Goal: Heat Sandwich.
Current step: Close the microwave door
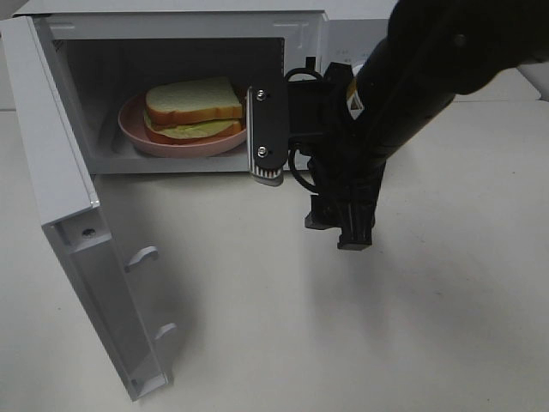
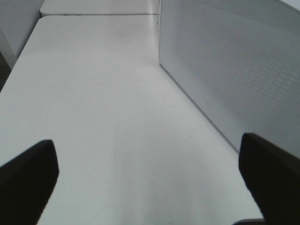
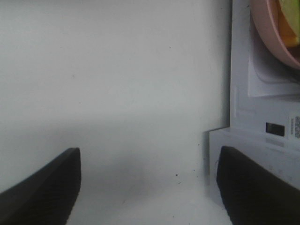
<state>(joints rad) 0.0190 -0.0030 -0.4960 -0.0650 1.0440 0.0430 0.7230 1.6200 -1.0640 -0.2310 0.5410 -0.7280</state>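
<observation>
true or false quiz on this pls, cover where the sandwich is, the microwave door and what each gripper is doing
1. The sandwich lies on the pink plate inside the microwave. True.
2. The microwave's door is shut. False: it stands swung open.
3. The right gripper is clamped on the plate. False: its jaws are open and hold nothing.
4. The left gripper is open above the table. True.
</observation>
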